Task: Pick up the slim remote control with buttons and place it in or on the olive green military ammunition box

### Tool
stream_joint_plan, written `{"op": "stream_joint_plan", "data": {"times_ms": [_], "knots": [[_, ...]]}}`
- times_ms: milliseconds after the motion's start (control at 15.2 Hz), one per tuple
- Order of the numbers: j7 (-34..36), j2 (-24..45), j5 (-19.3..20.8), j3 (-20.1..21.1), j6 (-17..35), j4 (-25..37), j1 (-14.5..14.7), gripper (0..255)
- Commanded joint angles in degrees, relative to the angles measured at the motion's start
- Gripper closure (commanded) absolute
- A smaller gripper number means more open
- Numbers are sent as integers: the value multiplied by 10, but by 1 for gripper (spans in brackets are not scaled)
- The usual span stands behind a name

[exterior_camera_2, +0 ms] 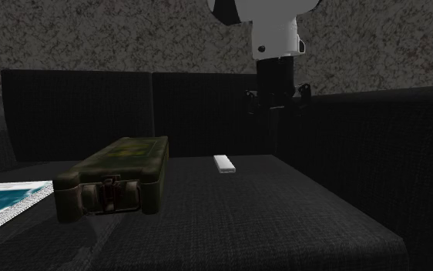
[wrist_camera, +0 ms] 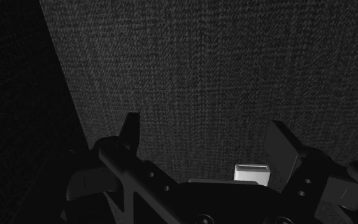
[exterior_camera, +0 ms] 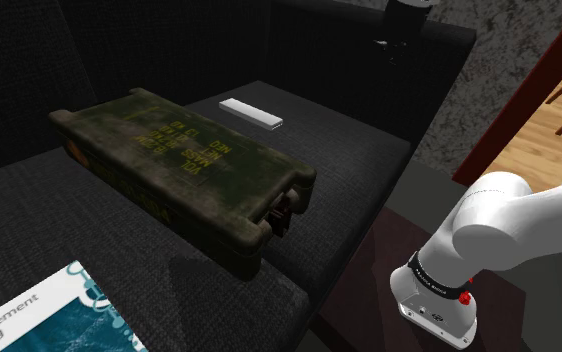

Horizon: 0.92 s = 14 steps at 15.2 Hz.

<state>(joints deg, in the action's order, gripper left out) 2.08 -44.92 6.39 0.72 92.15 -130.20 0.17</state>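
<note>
The olive green ammunition box (exterior_camera: 184, 170) lies on the dark sofa's seat cushion (exterior_camera: 349, 160) with its lid down and latch fastened, so whatever it contains is hidden. The slim white remote (exterior_camera: 252, 113) rests flat on the same cushion, beside the box but apart from it. The claw (exterior_camera_2: 276, 108) hangs high and off to one side of the remote, and in the wrist view its fingers (wrist_camera: 132, 127) stand spread with nothing clasped. A white and teal sheet, probably a magazine (exterior_camera: 39, 315), lies near the box's latch end.
</note>
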Motion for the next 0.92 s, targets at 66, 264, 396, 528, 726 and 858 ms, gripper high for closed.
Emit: {"op": "stream_joint_plan", "data": {"times_ms": [66,264,396,528,726,858], "knots": [[5,22,-3,3,10,8,1,0],[19,89,-13,11,35,37,4,0],[28,134,-18,16,49,59,6,0],[36,180,-23,21,61,85,7,0],[48,249,-29,29,75,128,10,0],[55,295,-32,33,81,161,11,0]]}}
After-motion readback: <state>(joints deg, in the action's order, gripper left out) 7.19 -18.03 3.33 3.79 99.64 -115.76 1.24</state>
